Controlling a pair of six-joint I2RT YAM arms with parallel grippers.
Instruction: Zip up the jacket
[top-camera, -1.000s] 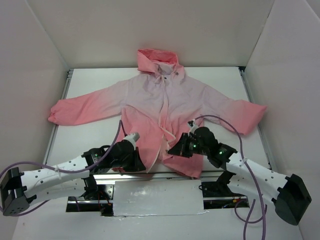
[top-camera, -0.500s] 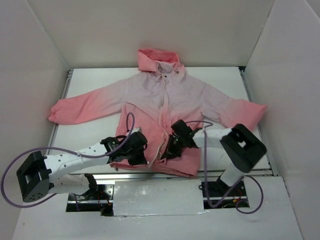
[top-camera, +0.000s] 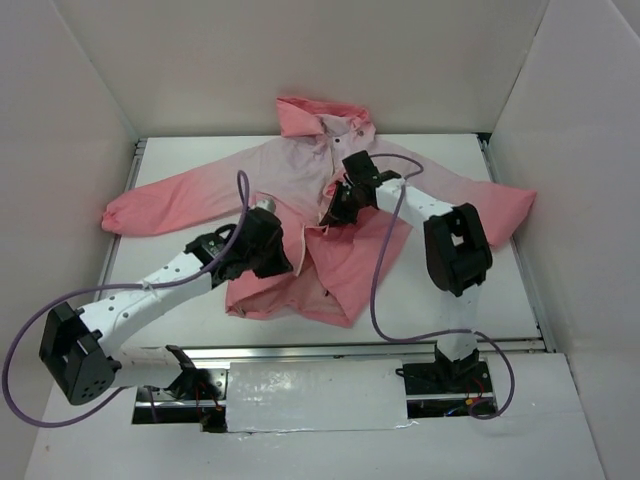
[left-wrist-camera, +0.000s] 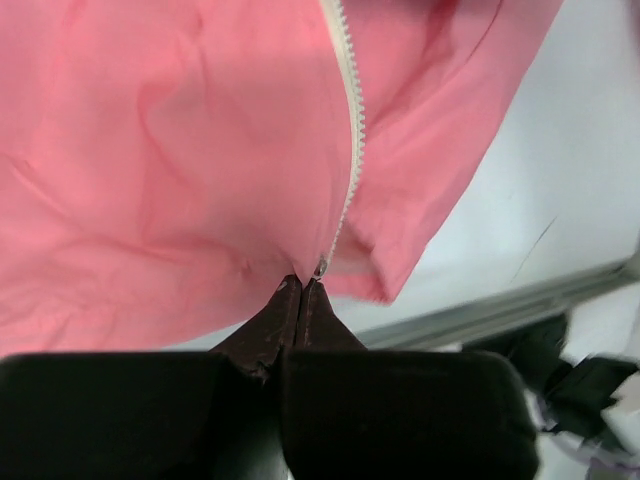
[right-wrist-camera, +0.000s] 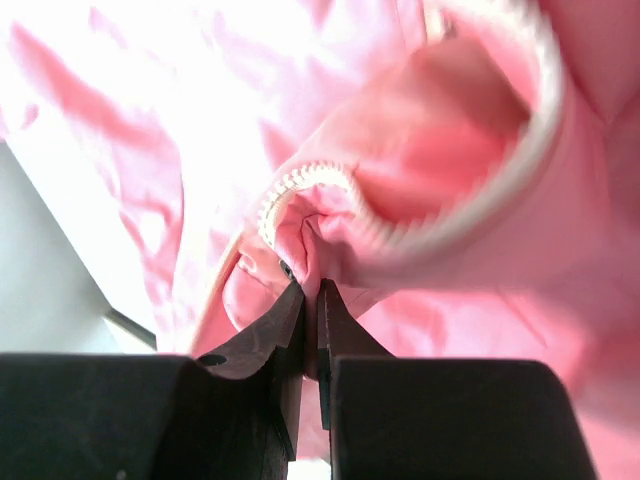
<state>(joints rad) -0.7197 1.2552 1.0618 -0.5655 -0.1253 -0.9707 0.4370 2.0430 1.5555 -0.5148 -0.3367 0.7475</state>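
Two grippers are closed on one jacket (top-camera: 290, 175): the left gripper (left-wrist-camera: 302, 285) is pinched together on the lower end of its single zipper (left-wrist-camera: 350, 130), and the right gripper (right-wrist-camera: 311, 292) is clamped on a fabric fold beside the teeth, further toward 12 o'clock. The jacket lies rumpled on the table (top-camera: 470, 290), hood at 12 o'clock, two sleeves reaching toward 9 and 3.

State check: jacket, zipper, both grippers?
jacket: laid out front up, sleeves spread, lower half bunched and skewed.
zipper: teeth apart in the stretch above the hem; higher up, cannot tell.
left gripper: jaws shut on the hem at the zipper's bottom end.
right gripper: jaws shut on a fabric fold beside the zipper teeth.
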